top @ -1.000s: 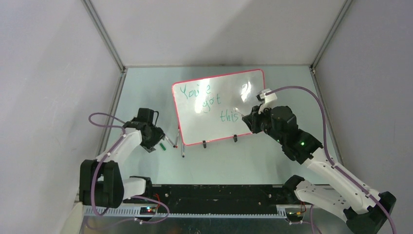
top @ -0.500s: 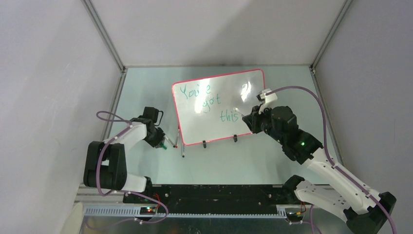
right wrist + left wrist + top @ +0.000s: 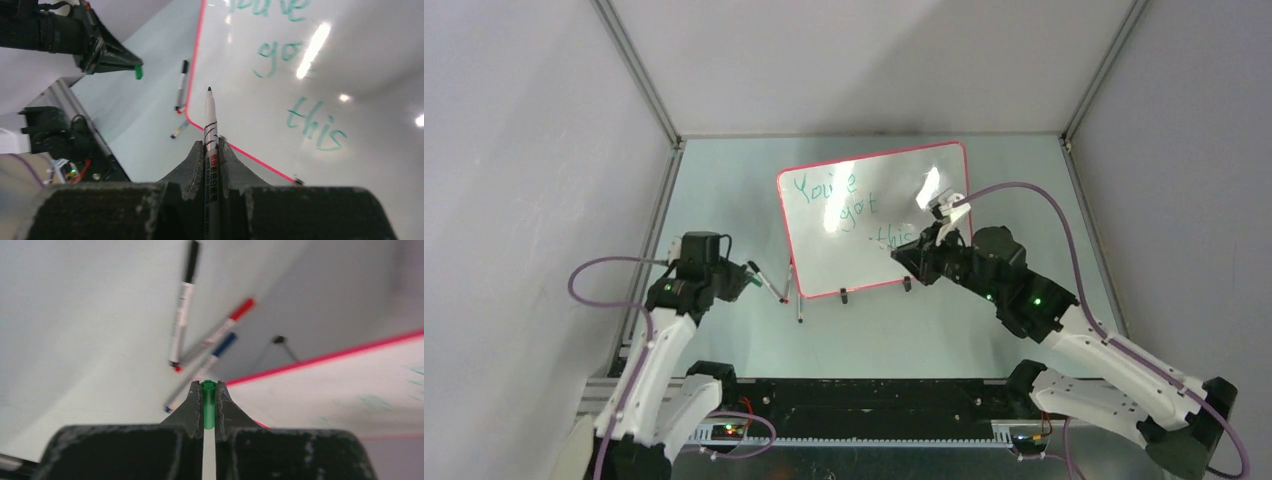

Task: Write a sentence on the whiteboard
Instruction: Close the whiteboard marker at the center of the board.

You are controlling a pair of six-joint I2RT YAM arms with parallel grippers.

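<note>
The whiteboard (image 3: 824, 262) stands propped up at mid-table, white with a red-pink rim. The sentence (image 3: 836, 200) runs across it in teal, "You've got this", in stepped lines; "this" (image 3: 316, 126) shows in the right wrist view. My right gripper (image 3: 904, 254) hovers over the board's near edge, shut on an uncapped marker (image 3: 210, 131) whose tip points away from the writing, toward the board's left rim. My left gripper (image 3: 744, 283) is left of the board, off the table, shut on a small green cap (image 3: 208, 407). That cap (image 3: 138, 73) is also visible from the right wrist.
Three spare markers lie beside the board's left edge: a black one (image 3: 182, 315), a red one (image 3: 220, 335) and a blue one (image 3: 212, 357). Two black clip feet (image 3: 843, 295) sit on the board's near rim. Enclosure walls stand on three sides.
My left gripper closed on the green cap and rose. My right gripper moved left and nearer with the marker, now covering part of "this".
</note>
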